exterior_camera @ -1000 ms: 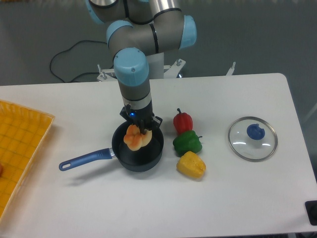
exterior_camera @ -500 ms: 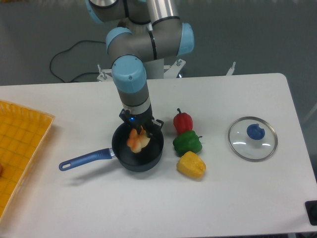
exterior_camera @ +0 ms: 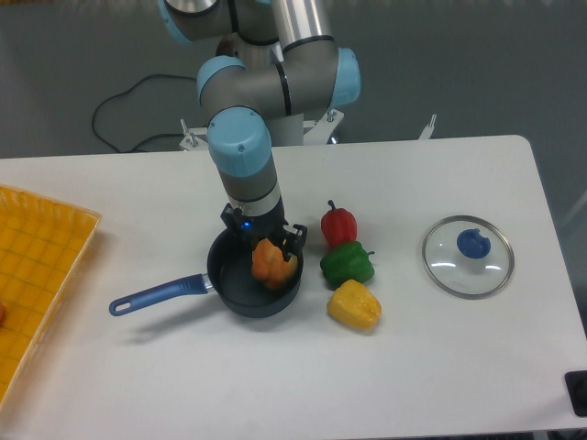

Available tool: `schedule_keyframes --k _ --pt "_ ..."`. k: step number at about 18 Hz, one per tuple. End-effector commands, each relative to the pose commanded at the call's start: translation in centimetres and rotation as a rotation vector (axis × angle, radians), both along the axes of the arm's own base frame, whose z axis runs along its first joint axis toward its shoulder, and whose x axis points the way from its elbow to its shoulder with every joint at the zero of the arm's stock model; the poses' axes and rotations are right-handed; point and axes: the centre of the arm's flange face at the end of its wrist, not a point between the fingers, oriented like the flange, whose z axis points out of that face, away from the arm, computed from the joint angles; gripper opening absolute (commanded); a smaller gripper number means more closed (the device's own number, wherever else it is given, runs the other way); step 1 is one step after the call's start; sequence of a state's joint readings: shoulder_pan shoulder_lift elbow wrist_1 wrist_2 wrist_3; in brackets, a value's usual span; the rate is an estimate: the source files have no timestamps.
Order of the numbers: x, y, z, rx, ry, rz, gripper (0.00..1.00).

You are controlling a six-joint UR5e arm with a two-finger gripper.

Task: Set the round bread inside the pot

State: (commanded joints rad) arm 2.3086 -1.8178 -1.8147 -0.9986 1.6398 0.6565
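Note:
The round bread [exterior_camera: 272, 263], an orange-tan knotted bun, lies inside the dark navy pot [exterior_camera: 229, 278], toward its right side. The pot's long blue handle [exterior_camera: 156, 295] points left and toward the front. My gripper [exterior_camera: 269, 242] hangs straight down over the pot, just above the bread. Its fingers stand apart on either side of the bread's top, and the bread rests below them on the pot's bottom.
A red pepper [exterior_camera: 338, 225], a green pepper [exterior_camera: 347, 263] and a yellow pepper [exterior_camera: 354, 305] sit in a row just right of the pot. A glass lid with a blue knob [exterior_camera: 468, 256] lies further right. A yellow tray [exterior_camera: 37, 275] is at the left edge.
The bread has dropped from between the fingers to the right side of the pot's bottom. The fingers have spread apart and the gripper has shifted slightly.

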Motion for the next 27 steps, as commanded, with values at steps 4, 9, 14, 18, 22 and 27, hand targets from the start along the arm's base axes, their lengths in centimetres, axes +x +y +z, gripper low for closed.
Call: schedule_keyframes --k 4,9,14,18,22,27 --pt "-1.2 -0.5 0.4 -0.006 0.015 0.017 1.0" --pt "-6.7 -3.5 1.5 -0.001 0.042 0.112 1.0" --pt "-13.7 -5.8 1.8 0.034 0.025 0.118 1.0" --pt "-17.2 -8.9 2.1 0.017 0.033 0.042 1.0" --pt "-20.6 -12.5 2.1 -0.013 0.038 -0.121 1.0" --pt "-24.0 -16.2 0.8 -0.056 0.017 -0.342 1.0"
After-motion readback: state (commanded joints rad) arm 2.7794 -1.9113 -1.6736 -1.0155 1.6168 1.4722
